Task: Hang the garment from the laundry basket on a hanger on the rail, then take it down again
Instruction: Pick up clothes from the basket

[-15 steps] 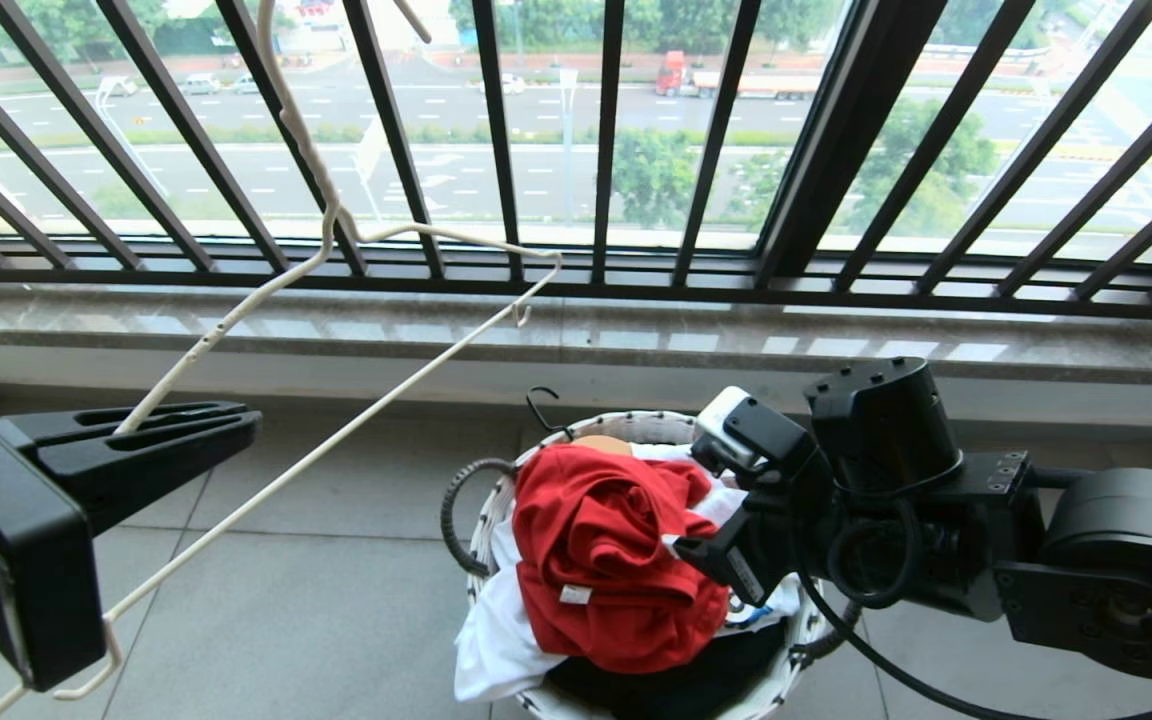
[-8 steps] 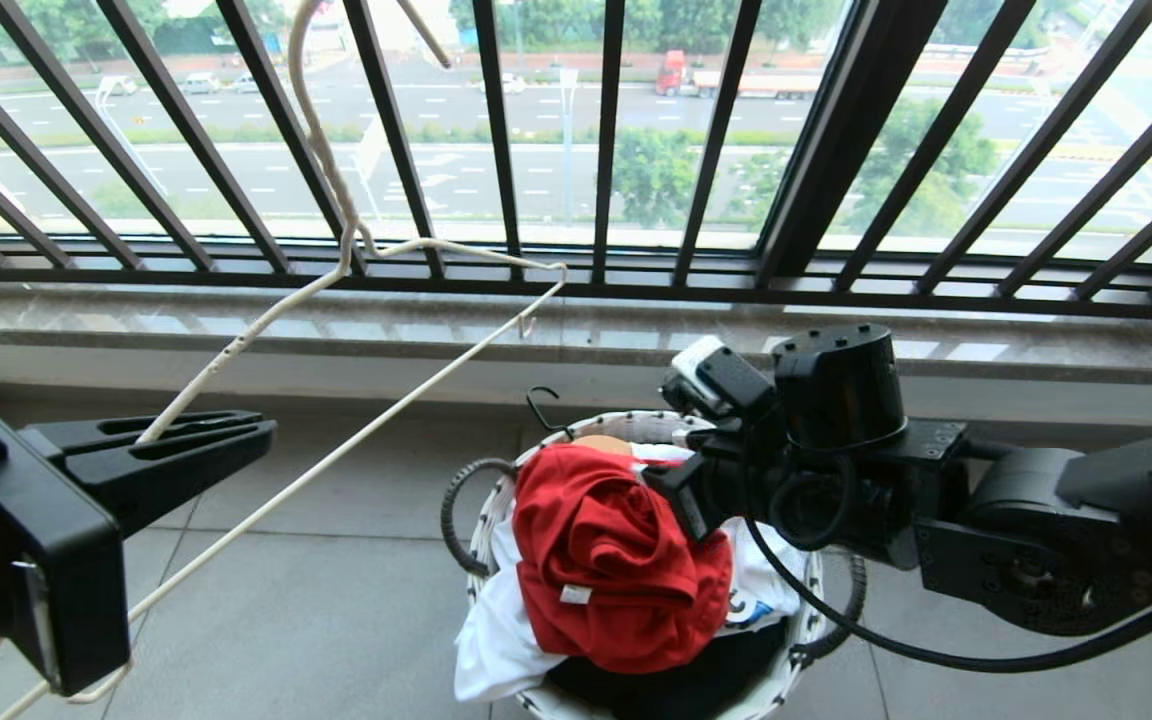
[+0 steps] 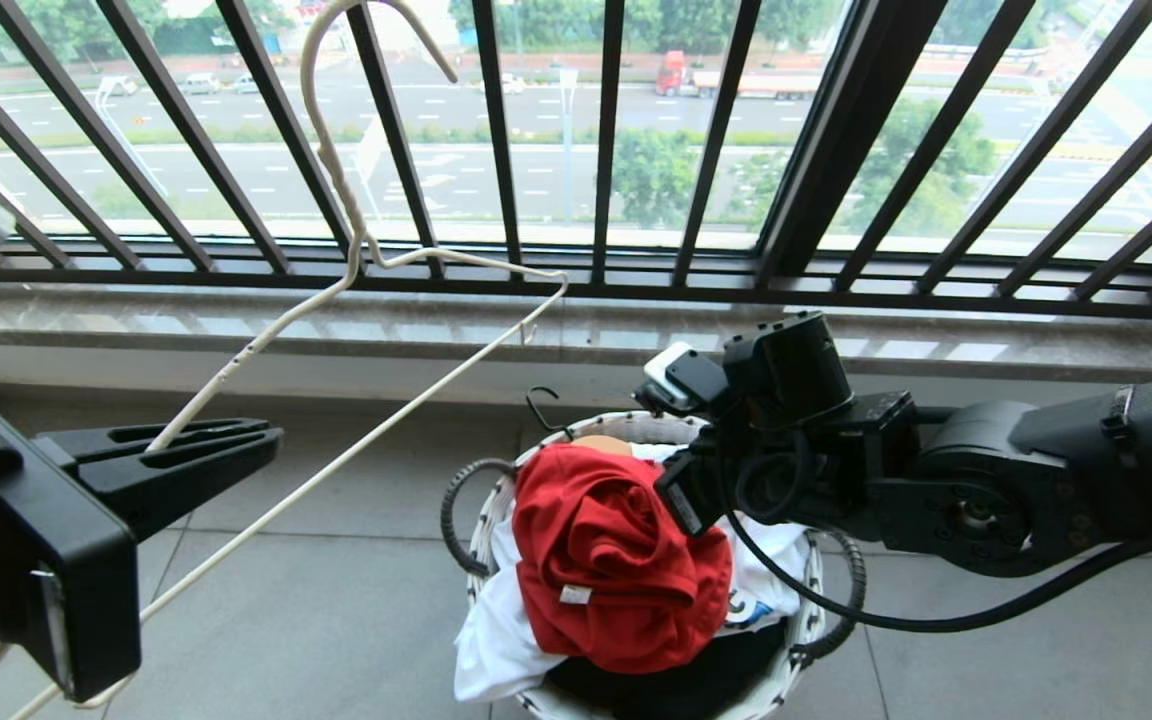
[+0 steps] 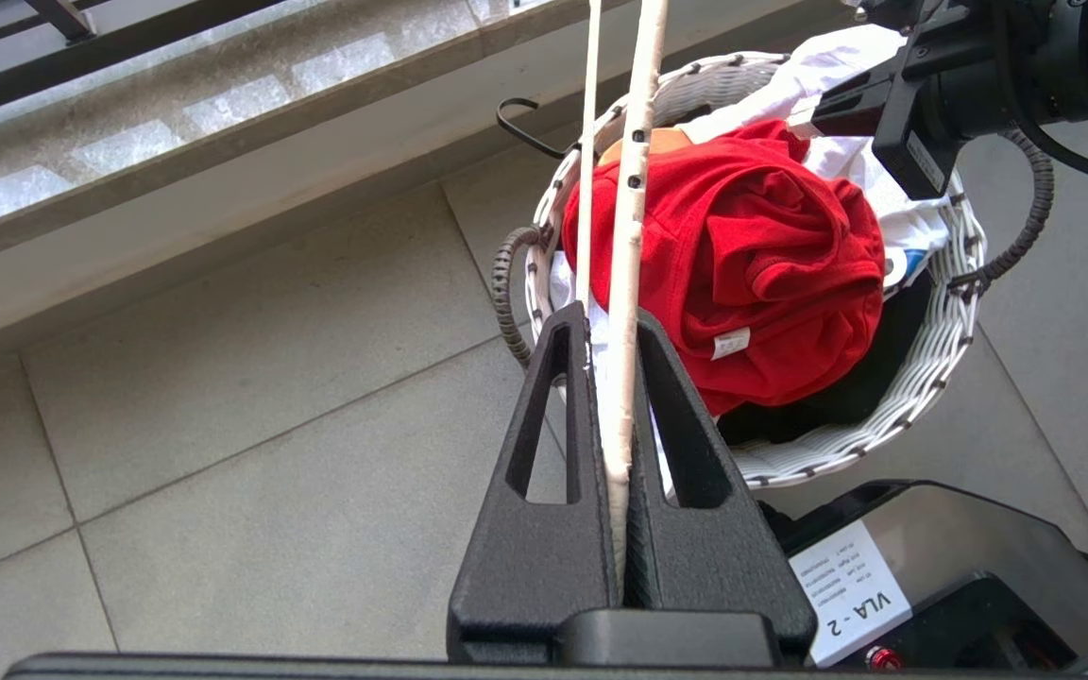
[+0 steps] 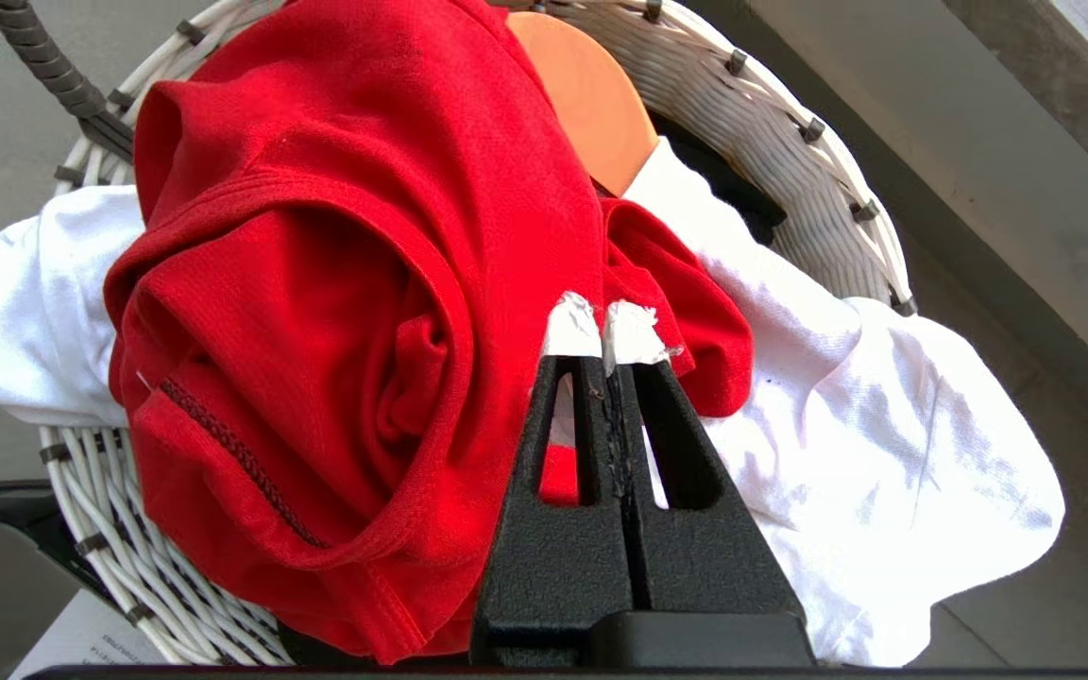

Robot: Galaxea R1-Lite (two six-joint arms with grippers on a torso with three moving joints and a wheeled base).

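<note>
The red garment lies bunched on top of the laundry basket on the floor. My right gripper hangs just above the garment's right edge. Its taped fingertips are shut together with no cloth between them. At the left, my left gripper is shut on the lower end of the cream wire hanger. The hanger slants up with its hook in front of the window bars. The rail is out of view.
A black barred window railing and a stone sill stand behind the basket. White cloth, a dark garment and a wooden hanger with a black hook also lie in the basket. Grey tiled floor spreads to the left.
My right gripper has shut from wide open and has risen up and to the left off the heap; the garment stays in the basket. The hanger has shifted slightly to the right.
</note>
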